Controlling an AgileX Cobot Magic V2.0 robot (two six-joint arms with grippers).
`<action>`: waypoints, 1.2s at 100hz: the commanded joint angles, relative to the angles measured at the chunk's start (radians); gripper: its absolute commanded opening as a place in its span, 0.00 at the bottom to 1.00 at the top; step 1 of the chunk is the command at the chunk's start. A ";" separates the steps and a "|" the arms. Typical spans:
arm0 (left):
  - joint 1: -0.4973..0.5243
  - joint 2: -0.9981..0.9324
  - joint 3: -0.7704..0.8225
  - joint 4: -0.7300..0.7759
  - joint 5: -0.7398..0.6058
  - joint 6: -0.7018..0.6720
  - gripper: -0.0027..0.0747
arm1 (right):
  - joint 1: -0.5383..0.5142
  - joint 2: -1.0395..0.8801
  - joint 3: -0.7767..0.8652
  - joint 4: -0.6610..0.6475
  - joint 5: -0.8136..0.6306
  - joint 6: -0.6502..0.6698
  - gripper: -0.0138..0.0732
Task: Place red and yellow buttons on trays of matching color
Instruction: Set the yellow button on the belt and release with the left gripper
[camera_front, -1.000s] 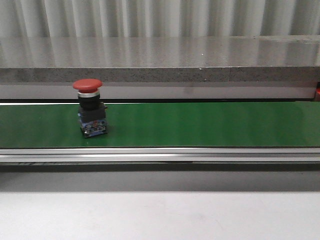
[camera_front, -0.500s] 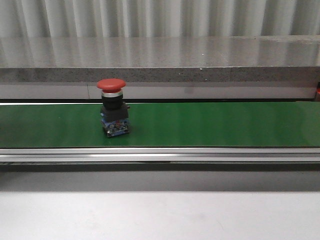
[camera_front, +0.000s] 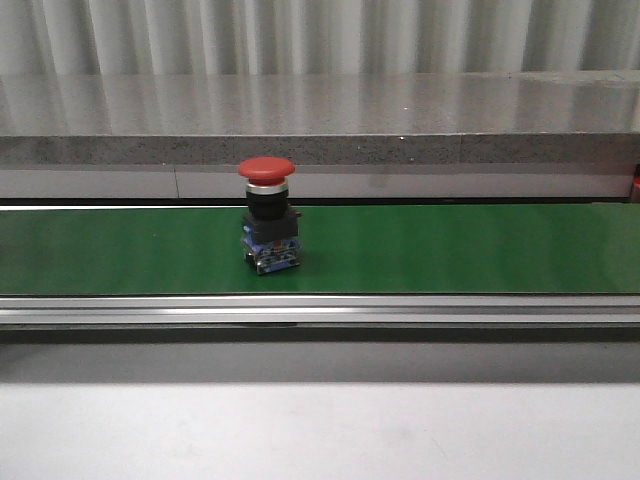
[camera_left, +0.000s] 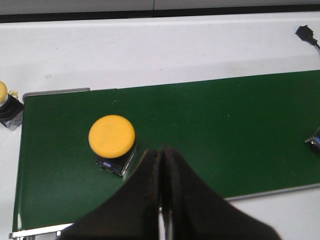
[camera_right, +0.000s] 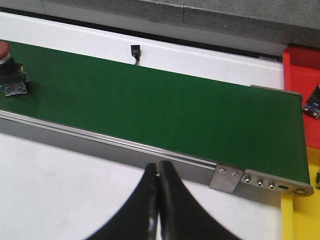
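In the front view I see the red button (camera_front: 268, 228) upright on the green belt (camera_front: 450, 248), now left of centre in the frame; a second ago it stood nearer the left edge, so the belt is carrying it steadily toward the right, and neither arm shows in this view. In my left wrist view a yellow button (camera_left: 112, 142) sits on the belt in the lower left of the frame, just beyond the left gripper (camera_left: 161, 155), whose fingers are pressed together and holding nothing; another yellow-capped button (camera_left: 7, 105) rests off the belt on the white table (camera_left: 150, 50) at the far left edge. In my right wrist view the red button sits at the upper left edge of the frame, well apart from the right gripper (camera_right: 159, 172), whose fingers are likewise together and empty. The red tray (camera_right: 301, 80) lies at the right edge beyond the belt's end, with a yellow tray (camera_right: 302, 220) at the lower right corner (only slivers of each show). My judgement: the red button is coming my right arm's way, so those fingers must part before it arrives.
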 joint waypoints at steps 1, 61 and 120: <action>-0.018 -0.085 0.021 -0.017 -0.061 0.000 0.01 | 0.001 0.007 -0.023 0.002 -0.066 -0.009 0.08; -0.019 -0.429 0.230 -0.019 -0.037 0.000 0.01 | 0.071 0.146 -0.096 0.019 -0.062 -0.008 0.08; -0.019 -0.429 0.230 -0.019 -0.031 0.000 0.01 | 0.181 0.690 -0.455 0.056 0.035 -0.009 0.92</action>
